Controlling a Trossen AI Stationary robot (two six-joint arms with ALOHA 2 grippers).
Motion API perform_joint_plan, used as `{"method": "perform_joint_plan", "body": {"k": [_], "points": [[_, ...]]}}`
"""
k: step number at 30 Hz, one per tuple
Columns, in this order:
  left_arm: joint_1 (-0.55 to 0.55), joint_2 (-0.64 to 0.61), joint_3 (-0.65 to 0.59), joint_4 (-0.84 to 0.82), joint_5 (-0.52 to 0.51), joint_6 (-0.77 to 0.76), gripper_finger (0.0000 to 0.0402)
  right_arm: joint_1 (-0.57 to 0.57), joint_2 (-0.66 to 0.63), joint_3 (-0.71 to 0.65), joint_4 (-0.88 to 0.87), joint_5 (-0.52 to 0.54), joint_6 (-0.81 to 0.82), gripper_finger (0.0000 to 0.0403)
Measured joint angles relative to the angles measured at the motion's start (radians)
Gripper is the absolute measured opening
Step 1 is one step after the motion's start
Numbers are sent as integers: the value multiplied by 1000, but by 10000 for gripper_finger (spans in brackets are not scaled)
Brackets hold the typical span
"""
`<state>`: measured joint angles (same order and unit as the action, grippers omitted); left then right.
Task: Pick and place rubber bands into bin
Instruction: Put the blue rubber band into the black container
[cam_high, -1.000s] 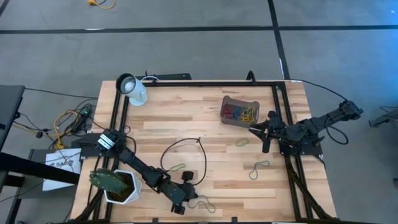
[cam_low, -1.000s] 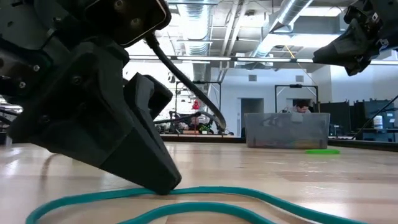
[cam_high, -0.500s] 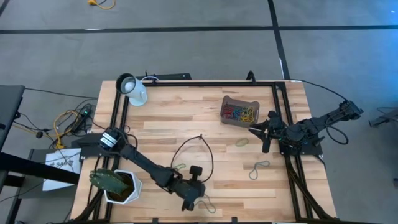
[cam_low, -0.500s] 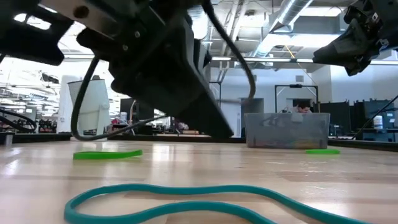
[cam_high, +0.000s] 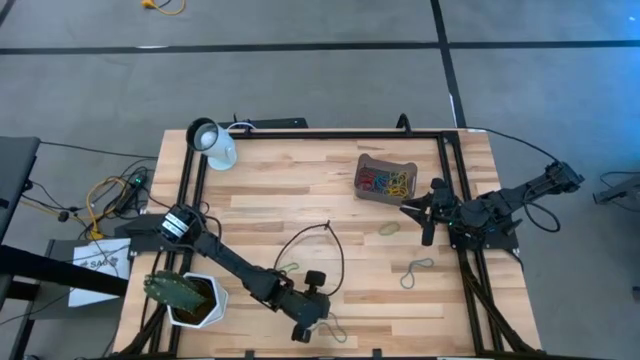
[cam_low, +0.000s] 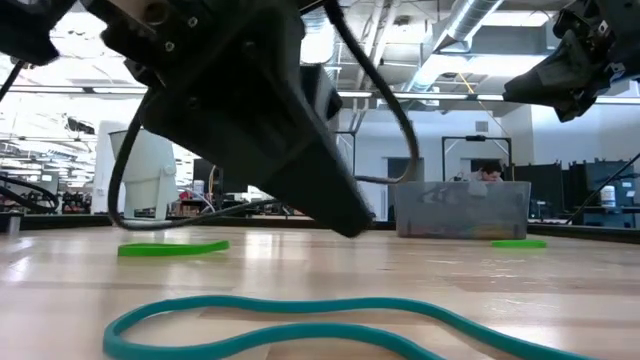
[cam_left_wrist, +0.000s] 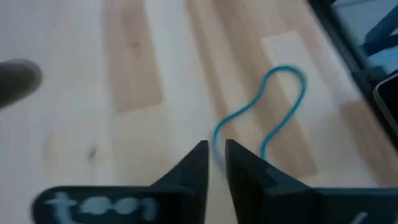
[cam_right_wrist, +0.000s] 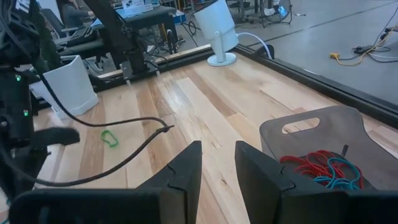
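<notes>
The teal rubber band (cam_left_wrist: 273, 112) lies flat on the wood near the table's near edge (cam_high: 330, 328) (cam_low: 320, 325). My left gripper (cam_high: 310, 322) (cam_left_wrist: 216, 148) hangs just above it. Its fingers are open by a narrow gap, its tips (cam_low: 352, 224) are off the table, and the band's near end is just ahead of them. The bin (cam_high: 385, 180) (cam_right_wrist: 323, 143) sits at far right with coloured bands inside. Other loose bands lie flat: green (cam_high: 287, 269) (cam_low: 172, 247), yellow-green (cam_high: 388, 229), grey-green (cam_high: 415, 270). My right gripper (cam_high: 420, 215) (cam_right_wrist: 217, 155) waits open beside the bin.
A long black cable (cam_high: 300, 240) loops over the middle of the table, close to my left arm. A white lamp stands at the far left corner. A white pot with a plant (cam_high: 195, 300) stands at the near left edge. Black rails run along the table's sides.
My left gripper has lifted off the table, where its tips rested at the teal band, and has moved a little toward the table's right edge. The teal band has stayed on the wood, and its left end has shifted slightly to the right. My right arm has kept still.
</notes>
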<state>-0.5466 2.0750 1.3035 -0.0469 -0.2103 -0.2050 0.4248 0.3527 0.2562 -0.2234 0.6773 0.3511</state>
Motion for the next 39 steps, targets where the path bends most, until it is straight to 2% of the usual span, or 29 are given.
{"method": "perform_joint_plan", "body": {"k": [7,12,17,24,32,39], "points": [[6,92,5,153,101,20,95,0,2,1,11,0,0,92],[32,111,11,180,156,13,111,0,3,0,17,0,0,92],[34,106,12,175,147,59,108,0,3,0,20,0,-2,92],[29,94,73,75,75,125,103,0,3,0,21,-1,-2,92],[20,92,127,-65,38,112,103,0,3,0,22,0,-2,92],[31,117,127,-67,44,79,103,0,3,0,23,0,-2,92]]}}
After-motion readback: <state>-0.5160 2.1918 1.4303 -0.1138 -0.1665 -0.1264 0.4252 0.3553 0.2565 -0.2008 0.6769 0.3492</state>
